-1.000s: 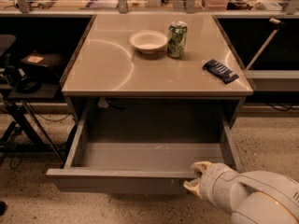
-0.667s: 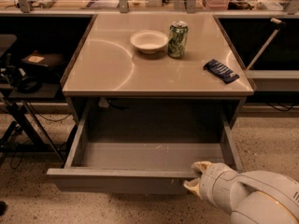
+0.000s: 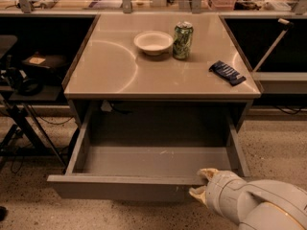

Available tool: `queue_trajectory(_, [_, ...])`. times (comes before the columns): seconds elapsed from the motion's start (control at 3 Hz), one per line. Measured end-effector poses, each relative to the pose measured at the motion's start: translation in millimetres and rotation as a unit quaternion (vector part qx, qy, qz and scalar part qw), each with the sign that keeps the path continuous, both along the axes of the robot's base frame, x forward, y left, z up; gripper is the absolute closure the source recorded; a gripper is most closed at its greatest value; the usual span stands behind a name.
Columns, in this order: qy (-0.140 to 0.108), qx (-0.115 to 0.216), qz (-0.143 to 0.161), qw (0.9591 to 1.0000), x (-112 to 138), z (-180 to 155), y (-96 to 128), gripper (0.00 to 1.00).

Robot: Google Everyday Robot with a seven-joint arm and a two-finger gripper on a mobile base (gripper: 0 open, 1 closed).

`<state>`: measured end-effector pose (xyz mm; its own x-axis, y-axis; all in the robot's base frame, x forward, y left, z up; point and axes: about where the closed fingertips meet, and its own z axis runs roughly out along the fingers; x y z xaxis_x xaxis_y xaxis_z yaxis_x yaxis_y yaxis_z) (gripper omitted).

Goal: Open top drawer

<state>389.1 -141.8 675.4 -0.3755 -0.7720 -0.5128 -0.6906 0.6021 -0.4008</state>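
Presently my fingers (image 3: 207, 173) sit at 5 o'clock in the view, clenched over the top rim of the top drawer (image 3: 124, 188) near its right end. One tip is inside the box and the other on the front face. I judge this pinch to be the only purchase a handleless front offers. The drawer stands pulled well out at 6 o'clock, beneath the worktop (image 3: 110, 71), so I judge the opening essentially done. On the worktop, a bowl (image 3: 153, 42) and a green can (image 3: 183, 40) stand just beside each other toward 12 o'clock. A dark packet (image 3: 227, 73) lies at 3 o'clock. All three are well apart from my grasp.
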Motion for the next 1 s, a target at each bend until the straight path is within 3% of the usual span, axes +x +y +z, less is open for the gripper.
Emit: queue_trajectory(1.0, [-0.004, 0.013, -0.019, 0.9997, -11.7, 2.6, -0.7, 1.0])
